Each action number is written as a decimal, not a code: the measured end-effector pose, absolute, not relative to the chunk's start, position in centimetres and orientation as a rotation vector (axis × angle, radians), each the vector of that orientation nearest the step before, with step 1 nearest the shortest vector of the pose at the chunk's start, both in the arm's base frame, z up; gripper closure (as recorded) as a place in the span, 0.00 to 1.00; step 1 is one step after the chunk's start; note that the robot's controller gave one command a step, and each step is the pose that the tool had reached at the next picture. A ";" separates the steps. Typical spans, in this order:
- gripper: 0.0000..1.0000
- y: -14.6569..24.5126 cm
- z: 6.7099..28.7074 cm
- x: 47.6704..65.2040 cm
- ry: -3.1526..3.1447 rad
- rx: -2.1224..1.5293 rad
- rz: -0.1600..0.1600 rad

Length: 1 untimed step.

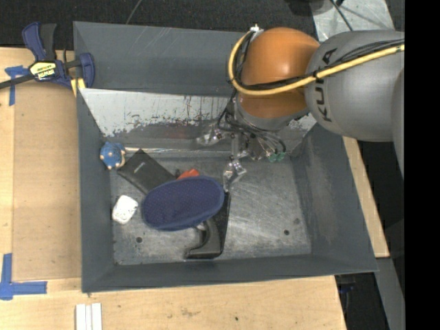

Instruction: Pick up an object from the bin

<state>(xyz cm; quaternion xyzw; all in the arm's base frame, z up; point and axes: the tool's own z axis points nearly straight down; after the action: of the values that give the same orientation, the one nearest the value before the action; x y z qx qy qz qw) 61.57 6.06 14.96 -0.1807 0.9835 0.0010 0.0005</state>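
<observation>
My gripper (234, 170) hangs below the orange wrist cover in the middle of the bin, toward the back. Its tip is just above and right of a dark blue oval pad (182, 203), close to that pad's upper right edge. A small red-orange piece (188, 174) peeks out behind the pad, to the left of the gripper. A black L-shaped part (208, 238) lies under the pad's right end and runs toward the front wall. Nothing shows in the gripper.
A flat black rectangular slab (141, 170) lies left of the pad. A small blue round toy (110, 154) sits at the back left, and a white lump (124, 209) at the left. The right half of the bin floor is bare metal.
</observation>
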 end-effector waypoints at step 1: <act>0.00 5.8 11.4 57.6 2.960 -0.996 -0.006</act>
<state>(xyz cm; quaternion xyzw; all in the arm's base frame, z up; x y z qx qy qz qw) 57.61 5.81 11.36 -0.3189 0.9477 -0.0019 0.0091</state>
